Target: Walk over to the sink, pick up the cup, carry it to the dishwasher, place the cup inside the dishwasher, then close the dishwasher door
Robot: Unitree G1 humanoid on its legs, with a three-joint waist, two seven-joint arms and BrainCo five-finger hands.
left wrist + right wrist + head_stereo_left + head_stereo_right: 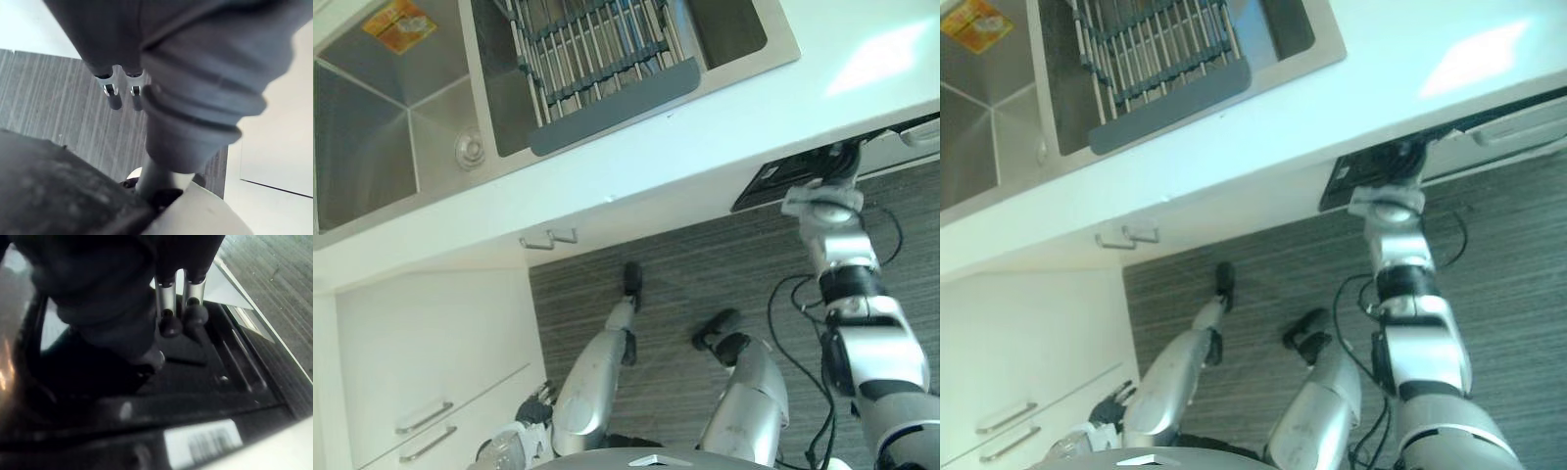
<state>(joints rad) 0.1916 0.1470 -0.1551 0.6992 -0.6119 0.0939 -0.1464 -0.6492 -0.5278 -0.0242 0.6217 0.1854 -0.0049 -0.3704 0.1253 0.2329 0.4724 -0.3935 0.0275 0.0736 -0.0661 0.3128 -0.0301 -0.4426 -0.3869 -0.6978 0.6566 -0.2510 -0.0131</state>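
Fingers mostly curled, right robot hand at dishwasher.

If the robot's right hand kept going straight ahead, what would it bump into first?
Probably the dishwasher's black panel, just past the right hand's fingertips; how near is hard to tell.

A stainless double sink with a roll-up drying rack across its right basin is set in the white desk, under whose edge the right hand is up at the dark dishwasher door
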